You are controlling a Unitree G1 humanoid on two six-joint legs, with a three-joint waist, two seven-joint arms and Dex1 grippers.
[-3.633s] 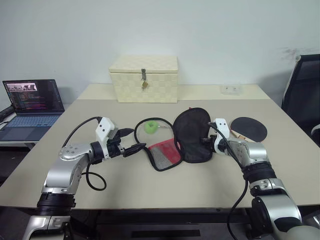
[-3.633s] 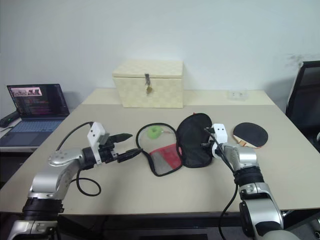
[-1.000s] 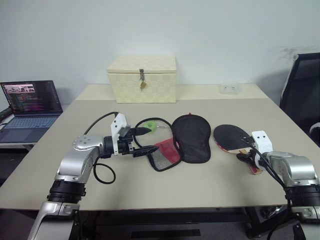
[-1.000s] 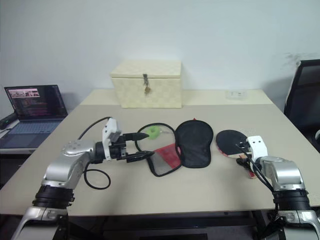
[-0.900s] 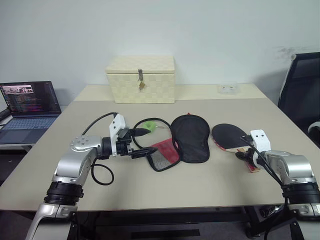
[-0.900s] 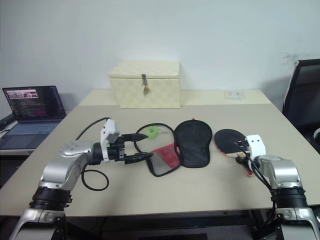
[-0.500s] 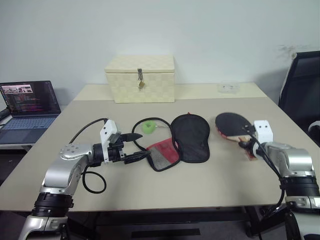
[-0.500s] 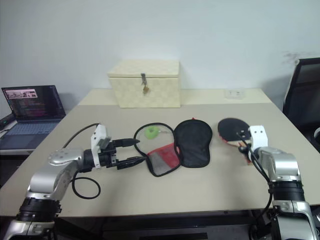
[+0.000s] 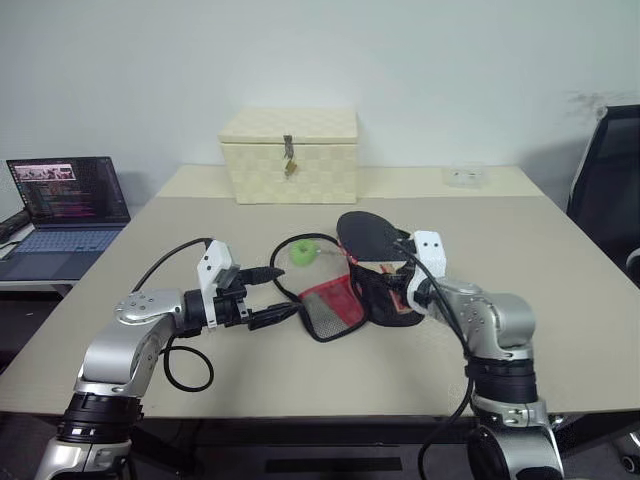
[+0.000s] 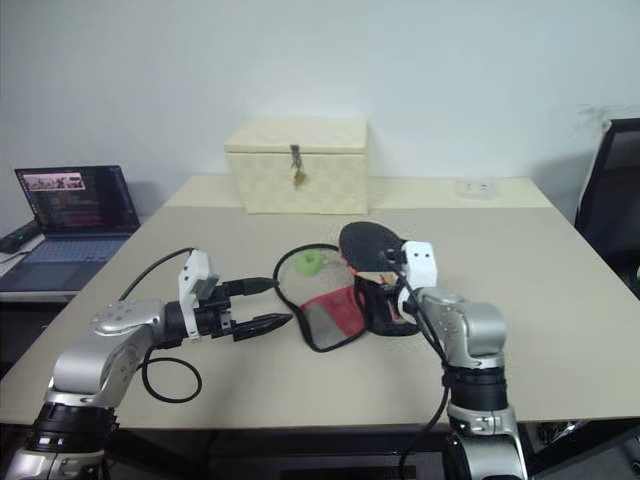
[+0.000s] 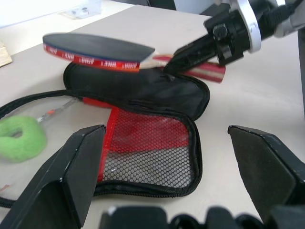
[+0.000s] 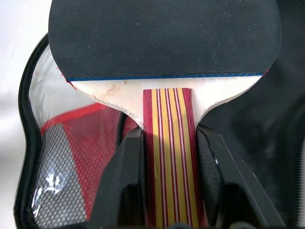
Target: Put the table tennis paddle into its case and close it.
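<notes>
The table tennis paddle [image 12: 162,38] has a black rubber face and a striped wooden handle. My right gripper [image 9: 395,264] is shut on that handle and holds the paddle roughly level, just above the case [image 9: 330,308]. The case lies unzipped on the table, its red mesh half [image 11: 143,143] spread toward my left gripper and its black half [image 11: 138,86] under the paddle. The green ring [image 9: 301,253] rests within the mesh half on a thin clear strip. My left gripper [image 9: 286,292] stands open beside the mesh half's edge with nothing between its fingers.
A cream woven box [image 9: 290,155] with a metal latch stands at the back of the table [image 9: 560,300]. A laptop [image 9: 65,205] sits on a side surface to the left, and a black chair [image 9: 610,180] stands to the right. A small clear object [image 9: 462,177] lies far back right.
My right gripper has carried the paddle from the table's right side leftward and a little upward, to above the open case. The left gripper has stayed open beside the case.
</notes>
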